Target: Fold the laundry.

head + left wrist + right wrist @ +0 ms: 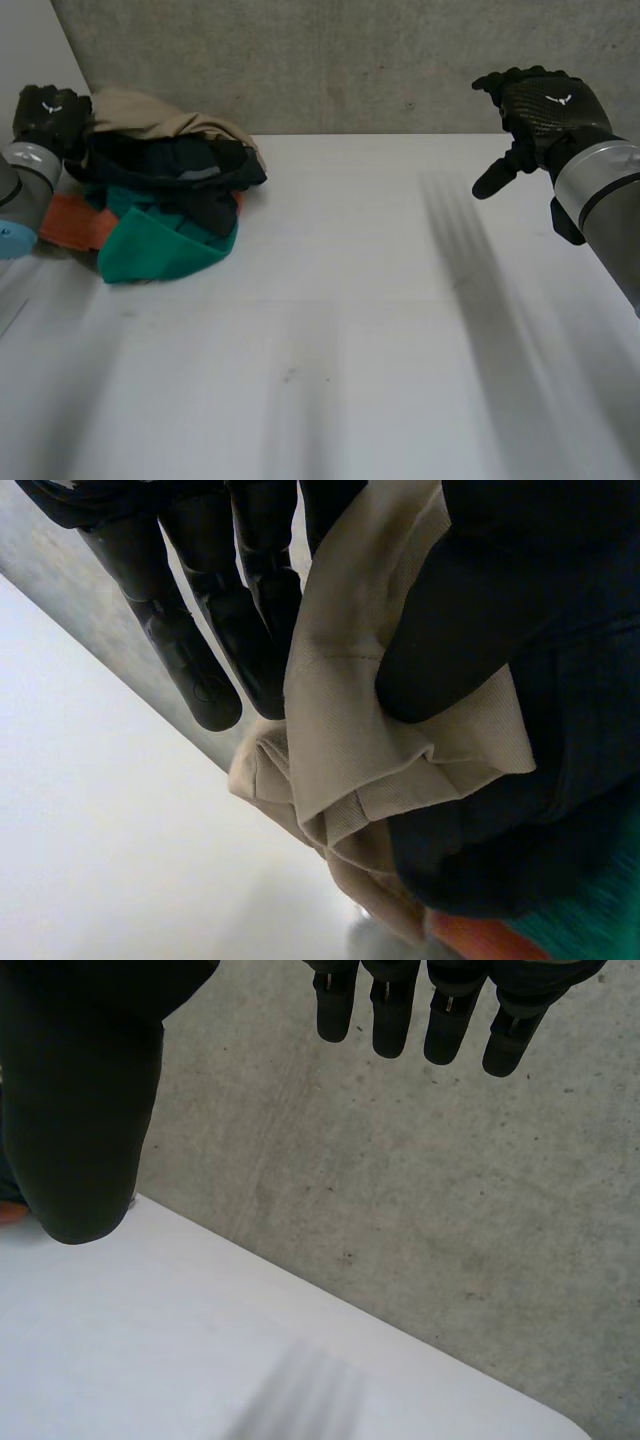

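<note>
**Pile and hands, start of fold.** The laundry pile (170,200) is seen at the far left of the table (350,320). It has a beige cloth (150,112) on top and a dark garment (170,165) beneath. A teal cloth (150,250) and an orange cloth (72,222) lie at its near edge.

The left hand (48,112) is set at the pile's far-left end and is clamped on the beige cloth. In the left wrist view a fold is pinched btw. fingers (200,650) and thumb (440,610).

The right hand (540,105) is held above the table's right side w/ fingers (385,1010) bent at the knuckles, apart from the thumb, nothing held.

Key relation: the pile lies well apart to the right hand's left, across bare table. No long axis can be told, the items being bunched. The left hand is by far the nearer. A lift of the beige cloth is judged the step in hand, the right hand prob. being needed at a 2nd edge.
</note>
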### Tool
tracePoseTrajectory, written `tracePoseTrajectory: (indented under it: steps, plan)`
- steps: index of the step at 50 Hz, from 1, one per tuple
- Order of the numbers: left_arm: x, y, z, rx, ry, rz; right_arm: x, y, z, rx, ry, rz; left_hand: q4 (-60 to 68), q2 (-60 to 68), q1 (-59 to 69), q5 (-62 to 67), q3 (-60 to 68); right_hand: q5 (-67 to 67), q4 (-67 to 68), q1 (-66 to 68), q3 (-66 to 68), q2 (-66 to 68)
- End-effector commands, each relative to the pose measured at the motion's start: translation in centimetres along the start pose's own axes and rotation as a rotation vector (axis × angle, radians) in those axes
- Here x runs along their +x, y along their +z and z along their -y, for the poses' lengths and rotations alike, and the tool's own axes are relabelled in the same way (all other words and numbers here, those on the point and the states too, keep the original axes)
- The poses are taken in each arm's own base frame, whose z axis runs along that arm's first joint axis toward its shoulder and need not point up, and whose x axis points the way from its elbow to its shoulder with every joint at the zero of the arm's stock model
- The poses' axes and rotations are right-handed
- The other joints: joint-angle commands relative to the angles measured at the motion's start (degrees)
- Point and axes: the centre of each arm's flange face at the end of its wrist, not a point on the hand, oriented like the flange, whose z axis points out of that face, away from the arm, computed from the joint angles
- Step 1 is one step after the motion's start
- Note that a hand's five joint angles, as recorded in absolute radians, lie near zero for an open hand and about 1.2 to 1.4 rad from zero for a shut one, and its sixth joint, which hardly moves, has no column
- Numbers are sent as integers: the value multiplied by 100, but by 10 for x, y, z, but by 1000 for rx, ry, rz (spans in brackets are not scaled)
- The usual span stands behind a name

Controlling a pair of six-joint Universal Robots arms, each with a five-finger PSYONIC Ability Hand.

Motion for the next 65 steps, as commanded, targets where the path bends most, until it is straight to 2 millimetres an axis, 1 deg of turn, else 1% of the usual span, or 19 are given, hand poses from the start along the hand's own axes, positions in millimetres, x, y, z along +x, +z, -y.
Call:
tracePoseTrajectory:
  steps: [1, 3, 4, 6, 11, 13, 16, 20, 21, 23, 31, 33, 35, 36, 39, 46, 52, 57, 65]
  plan:
    - [-6, -3, 81, 232, 22, 100, 0, 0, 0, -1, -28, 0, 1169, 1213, 1710, 1498, 1285, -272, -170, -283, -168, -184]
    - [-11, -10, 116, 318, 21, 121, 1, 0, -1, -3, -39, -3, 1169, 1213, 1710, 1498, 1285, -272, -170, -283, -168, -184]
    - [-12, -20, 149, 397, 6, 129, 1, 0, -1, -3, -46, -5, 1169, 1213, 1710, 1498, 1285, -272, -170, -283, -168, -184]
    - [-9, -29, 176, 461, -27, 122, 2, 1, 0, -2, -48, -8, 1169, 1213, 1710, 1498, 1285, -272, -170, -283, -168, -184]
    - [25, -67, 245, 612, -217, -1, 4, 0, 3, 9, -48, -17, 1169, 1213, 1710, 1498, 1285, -272, -170, -283, -168, -184]
    - [38, -94, 280, 676, -330, -71, 6, 0, 5, 13, -50, -21, 1169, 1213, 1710, 1498, 1285, -272, -170, -283, -168, -184]
    - [53, -113, 297, 698, -417, -141, 6, 0, 7, 19, -49, -23, 1169, 1213, 1710, 1498, 1285, -272, -170, -283, -168, -184]
    - [112, -153, 309, 669, -563, -342, 9, -3, 19, 58, -39, -38, 1169, 1213, 1710, 1498, 1285, -272, -170, -283, -168, -184]
    - [135, -169, 308, 647, -598, -417, 12, -2, 20, 65, -40, -45, 1169, 1213, 1710, 1498, 1285, -272, -170, -283, -168, -184]
    - [153, -182, 305, 619, -620, -471, 20, 1, 20, 73, -42, -68, 1169, 1213, 1710, 1498, 1285, -272, -170, -283, -168, -184]
    - [253, -225, 237, 324, -616, -713, 48, 11, 23, 101, -53, -138, 1169, 1213, 1710, 1498, 1285, -272, -170, -283, -168, -184]
    - [270, -243, 224, 252, -589, -774, 50, 13, 24, 103, -54, -144, -1855, -1810, -1314, -1526, -1739, -272, -170, -283, -168, -184]
    - [271, -244, 218, 216, -574, -780, 54, 16, 22, 94, -57, -153, -5306, -5261, -4765, -4977, -5190, -272, -170, -283, -168, -184]
    - [270, -244, 214, 184, -573, -780, 55, 17, 20, 88, -59, -154, -5788, -5743, -5247, -5459, -5672, -272, -170, -283, -168, -184]
    - [262, -241, 210, 148, -569, -767, 55, 22, 11, 53, -86, -144, -5775, -5731, -5235, -5446, -5660, -272, -170, -283, -168, -184]
    - [208, -236, 214, 82, -546, -687, 43, 16, 8, -17, -242, -51, -5743, -5698, -5202, -5414, -5627, -272, -170, -283, -168, -184]
    - [179, -267, 209, 17, -533, -680, 29, -2, -4, -137, -368, 74, -5507, -5463, -4967, -5178, -5391, -272, -170, -283, -168, -184]
    - [176, -298, 177, -79, -466, -693, 6, -33, -37, -315, -397, 239, -4415, -4371, -3875, -4086, -4299, -272, -170, -283, -168, -184]
    - [195, -325, 111, -169, -168, -717, -24, -54, -88, -315, -407, 348, -3741, -3697, -3201, -3412, -3625, -272, -170, -283, -168, -184]
